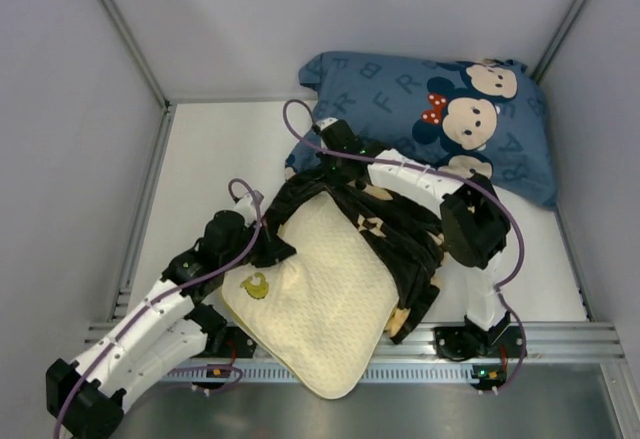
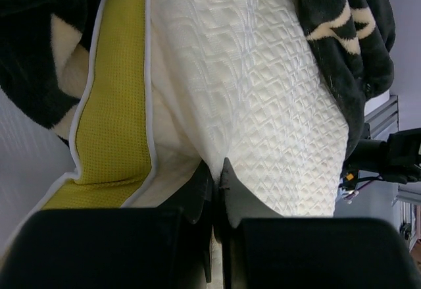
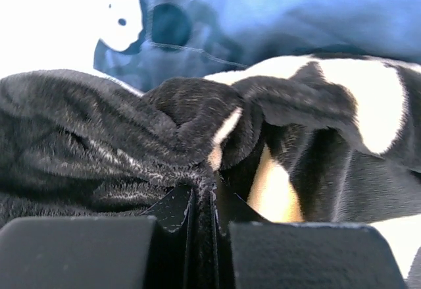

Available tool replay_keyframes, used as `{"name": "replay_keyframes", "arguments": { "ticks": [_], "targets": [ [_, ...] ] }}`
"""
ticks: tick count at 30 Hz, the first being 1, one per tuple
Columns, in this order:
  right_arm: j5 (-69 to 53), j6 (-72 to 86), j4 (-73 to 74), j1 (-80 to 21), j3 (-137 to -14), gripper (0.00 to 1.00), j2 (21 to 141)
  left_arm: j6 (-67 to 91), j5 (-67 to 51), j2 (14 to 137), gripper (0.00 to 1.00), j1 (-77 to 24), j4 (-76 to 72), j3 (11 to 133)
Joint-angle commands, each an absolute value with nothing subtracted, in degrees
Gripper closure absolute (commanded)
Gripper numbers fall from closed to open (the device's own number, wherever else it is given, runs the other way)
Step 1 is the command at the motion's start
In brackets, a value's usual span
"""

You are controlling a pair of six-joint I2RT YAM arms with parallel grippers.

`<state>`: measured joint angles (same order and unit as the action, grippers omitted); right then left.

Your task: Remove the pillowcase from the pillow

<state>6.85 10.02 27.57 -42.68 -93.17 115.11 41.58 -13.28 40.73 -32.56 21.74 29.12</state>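
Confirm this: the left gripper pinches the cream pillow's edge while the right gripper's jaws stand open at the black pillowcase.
Wrong in one respect. The left gripper does pinch the pillow at its edge, but the right gripper is not open: the right wrist view shows its jaws shut on a fold of the pillowcase.

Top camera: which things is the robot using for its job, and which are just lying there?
For the job: pillowcase; pillow; left jaws, shut on the pillow; right jaws, shut on the pillowcase.
Just lying about: blue pillow with cartoon mice, at the back of the table.
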Motion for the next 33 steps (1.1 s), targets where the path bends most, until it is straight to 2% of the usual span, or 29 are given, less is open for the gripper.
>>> {"name": "replay_keyframes", "arguments": {
  "ticks": [1, 9, 16, 20, 24, 29, 30, 31, 33],
  "targets": [
    [15.0, 13.7, 29.9, -35.0, -95.2, 1.00, 115.0, 42.7, -17.0, 36.0, 1.00, -32.9, 25.4, 31.5],
    [19.4, 18.8, 29.9, -27.3, -94.0, 1.00, 107.3, 43.5, -14.3, 29.9, 1.00, -32.9, 32.7, 34.0],
    [12.1, 20.0, 29.4, -26.0, -89.0, 1.00, 101.7, 45.0, -10.7, 29.7, 1.00, -32.9, 34.9, 37.1],
    [11.5, 21.1, 27.7, -28.3, -82.0, 1.00, 97.1, 44.7, -7.0, 37.5, 1.00, -32.9, 34.5, 42.0],
    [10.9, 22.2, 25.0, -29.9, -73.7, 1.00, 89.1, 42.8, -3.4, 53.6, 1.00, -32.9, 32.3, 49.9],
    [13.3, 23.0, 22.7, -30.1, -63.7, 1.00, 81.7, 36.8, 0.6, 74.5, 1.00, -32.6, 33.3, 70.0],
    [14.7, 23.1, 22.7, -30.1, -63.1, 0.98, 80.3, 35.3, 3.5, 81.5, 1.00, -32.3, 35.2, 74.1],
    [15.3, 22.9, 23.0, -30.1, -62.4, 0.79, 79.8, 34.6, 5.7, 84.8, 1.00, -31.9, 37.4, 78.3],
    [16.9, 23.1, 23.9, -30.1, -62.2, 0.55, 78.0, 32.6, 8.4, 90.4, 1.00, -30.4, 43.1, 90.0]
  ]
}}
